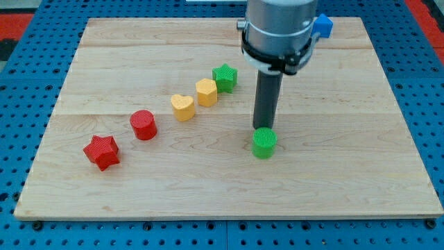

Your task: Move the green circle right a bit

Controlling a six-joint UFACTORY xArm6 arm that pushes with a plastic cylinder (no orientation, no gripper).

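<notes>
The green circle point(264, 143) lies on the wooden board point(229, 180), right of the middle. My tip point(261, 127) stands right behind the green circle, at its top-left edge, touching or nearly touching it. The dark rod rises straight up from there to the arm's grey body at the view's top.
A diagonal row runs from lower left to upper middle: a red star point(102, 151), a red circle point(143, 124), a yellow heart point(182, 107), a yellow hexagon point(206, 92), a green star point(225, 77). A blue block point(322, 26) sits at the top edge, partly hidden by the arm.
</notes>
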